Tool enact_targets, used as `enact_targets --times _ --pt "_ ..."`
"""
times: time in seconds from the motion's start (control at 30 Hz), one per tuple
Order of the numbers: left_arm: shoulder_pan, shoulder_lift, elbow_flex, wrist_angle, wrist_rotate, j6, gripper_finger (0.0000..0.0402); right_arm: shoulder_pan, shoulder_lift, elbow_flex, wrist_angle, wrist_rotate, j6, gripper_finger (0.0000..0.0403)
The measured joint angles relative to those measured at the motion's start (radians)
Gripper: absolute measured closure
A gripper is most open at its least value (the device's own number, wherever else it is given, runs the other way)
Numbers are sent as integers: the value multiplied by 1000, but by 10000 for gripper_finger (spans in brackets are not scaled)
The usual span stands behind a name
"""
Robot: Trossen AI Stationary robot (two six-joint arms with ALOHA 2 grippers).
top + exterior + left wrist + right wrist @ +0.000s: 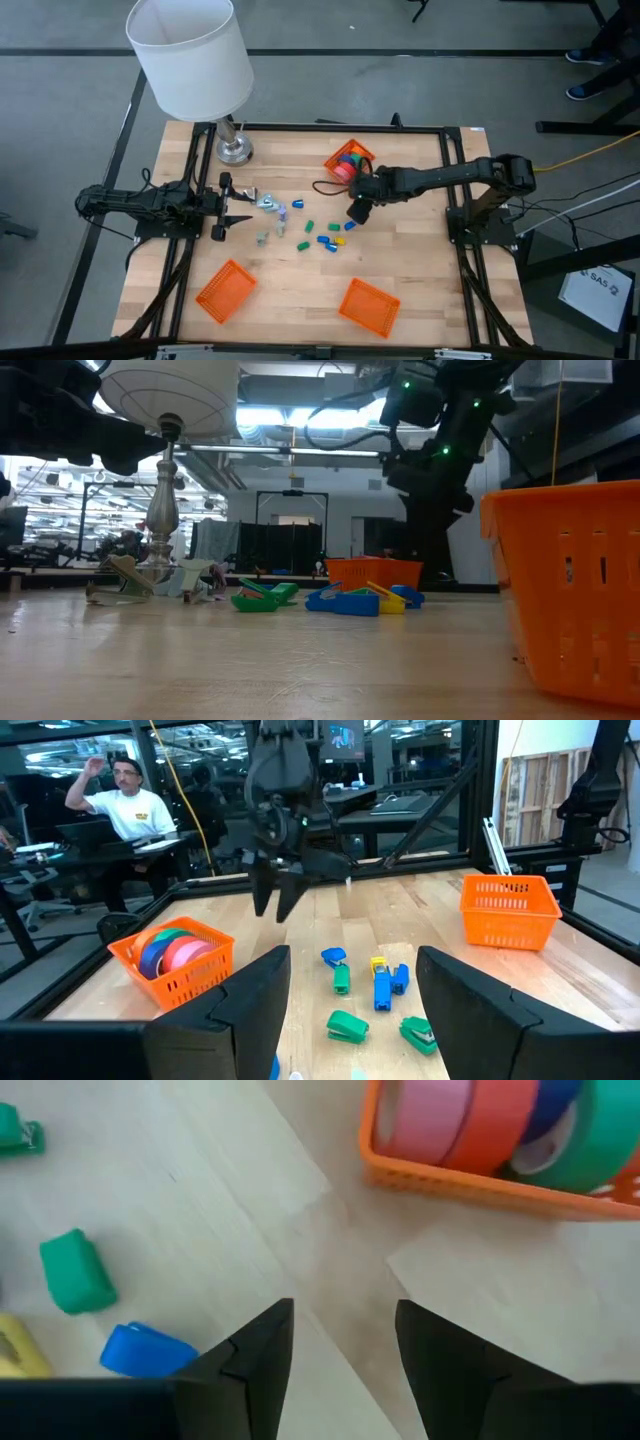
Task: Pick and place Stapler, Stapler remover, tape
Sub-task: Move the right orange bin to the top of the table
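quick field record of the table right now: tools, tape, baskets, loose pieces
left tool: open, empty, at the table's left side
right tool: open, empty, above bare wood beside the tape basket
tape rolls: in the orange basket at the back
empty baskets: two, at the front edge
loose pieces: blue, green, yellow, mid-table
lamp: back left

Brightness: even and bright on the pale wooden table point(300, 290).
Sources: ceiling strip lights point(300, 420) glow behind the arms in the low view.
Shadows: soft and short under the small coloured pieces.
Glare: the white drum lampshade point(190, 50) looks washed out.
Blur: the near orange mesh basket point(565, 585) is soft.
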Motion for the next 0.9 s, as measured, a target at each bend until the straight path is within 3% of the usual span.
enact_targets --times 0.37,0.9 --pt "0 0 0 0 0 0 186 -102 124 -1 128 1 -70 222" --pt "0 0 0 0 0 0 186 -249 164 -2 466 55 -264 222"
